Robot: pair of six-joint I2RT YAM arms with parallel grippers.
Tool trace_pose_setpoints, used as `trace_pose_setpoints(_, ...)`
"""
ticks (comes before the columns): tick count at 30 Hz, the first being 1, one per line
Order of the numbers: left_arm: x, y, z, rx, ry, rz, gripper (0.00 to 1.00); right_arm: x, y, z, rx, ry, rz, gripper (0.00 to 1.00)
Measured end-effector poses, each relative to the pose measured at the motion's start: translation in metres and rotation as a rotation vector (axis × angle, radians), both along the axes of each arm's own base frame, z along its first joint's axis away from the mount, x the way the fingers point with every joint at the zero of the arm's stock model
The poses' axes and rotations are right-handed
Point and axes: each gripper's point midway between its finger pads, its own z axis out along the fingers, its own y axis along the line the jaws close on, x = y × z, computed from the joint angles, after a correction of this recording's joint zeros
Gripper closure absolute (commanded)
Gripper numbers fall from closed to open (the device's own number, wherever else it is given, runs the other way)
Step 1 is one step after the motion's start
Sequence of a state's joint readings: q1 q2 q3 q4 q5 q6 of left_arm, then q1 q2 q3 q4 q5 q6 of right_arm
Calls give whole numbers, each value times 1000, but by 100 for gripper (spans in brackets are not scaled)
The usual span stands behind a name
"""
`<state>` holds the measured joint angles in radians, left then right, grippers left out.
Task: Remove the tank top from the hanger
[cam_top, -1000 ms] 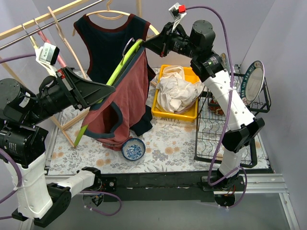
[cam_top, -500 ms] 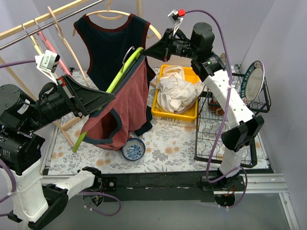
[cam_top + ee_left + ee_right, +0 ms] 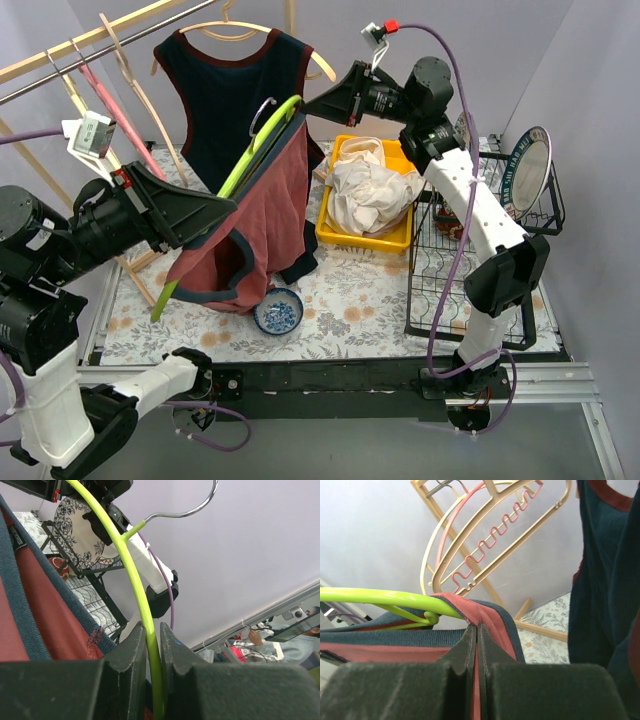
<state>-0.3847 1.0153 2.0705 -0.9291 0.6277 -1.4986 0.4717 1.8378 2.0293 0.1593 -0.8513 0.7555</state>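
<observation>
A red tank top [image 3: 265, 215] with blue-grey trim hangs on a lime-green hanger [image 3: 258, 145], held slanted in the air above the table. My left gripper [image 3: 232, 203] is shut on the hanger's thin green bar [image 3: 131, 570], which runs up between its jaws [image 3: 152, 630]; red cloth [image 3: 45, 615] lies to their left. My right gripper [image 3: 308, 103] is at the hanger's upper end. In the right wrist view it [image 3: 477, 629] is shut on the tank top's strap [image 3: 492, 617], right where the strap wraps over the green arm [image 3: 380, 597].
A navy tank top [image 3: 235, 95] hangs on a wooden hanger behind. A yellow bin [image 3: 330, 232] holds white cloth. A blue bowl [image 3: 278, 310] sits under the red garment. At the right stands a wire rack [image 3: 450, 270] with a plate [image 3: 527, 170]. Spare hangers [image 3: 110, 60] hang at the back left.
The left arm has barely moved with the hanger. The right wrist has turned a little, still pinching the strap. The garment's lower edge has swung slightly left.
</observation>
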Motion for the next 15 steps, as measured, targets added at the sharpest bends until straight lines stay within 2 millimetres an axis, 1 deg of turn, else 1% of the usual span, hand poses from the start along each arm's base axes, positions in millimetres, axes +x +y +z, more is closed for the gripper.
trace_pose_setpoints(6,-11,7,-10,12,-35,17,100,-14,2,-7,71,84,109,99)
trace_pose_setpoints(10,-12,7,-6,14,-55,17,100,-16,1,-2,88,82,117,99)
trace_pose_setpoints(15,-13,1,-5,-3,-61,-25,100,-15,1,2,114,93,132,99)
